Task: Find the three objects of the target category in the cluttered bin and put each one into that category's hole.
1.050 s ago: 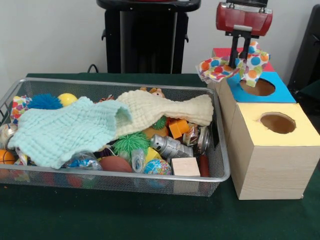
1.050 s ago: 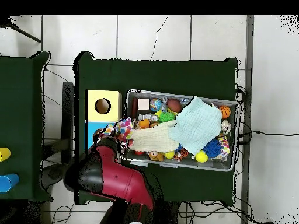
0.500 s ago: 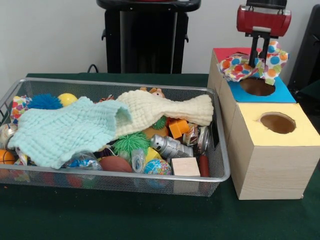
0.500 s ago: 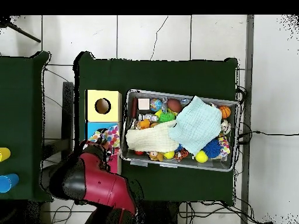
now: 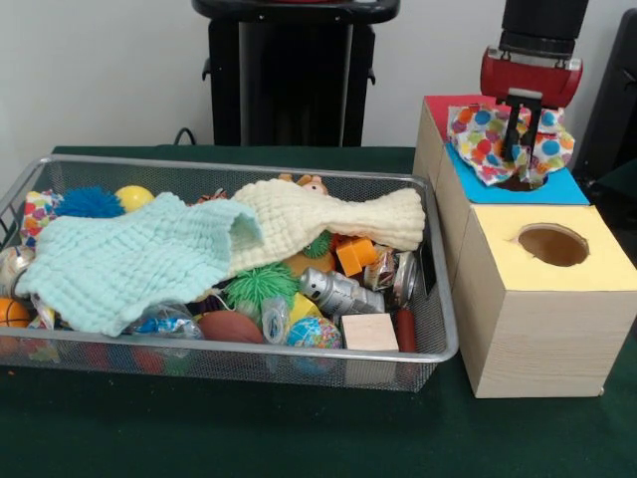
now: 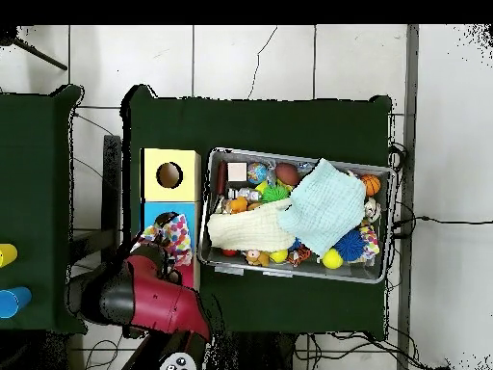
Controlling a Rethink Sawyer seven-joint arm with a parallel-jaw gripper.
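My gripper is shut on a polka-dot cloth and holds it down over the hole of the blue-topped box, so the hole is mostly covered. From overhead the same cloth sits on the blue box beside the red arm. In the wire bin a mint-green cloth and a cream cloth lie spread across the clutter.
The yellow-topped box with an open round hole stands in front of the blue one; a red-topped box is behind. The bin also holds balls, a silver can, a wooden block and an orange cube.
The gripper carried the polka-dot cloth further rightwards over the blue box and lowered it onto the hole. The bin's contents have not moved.
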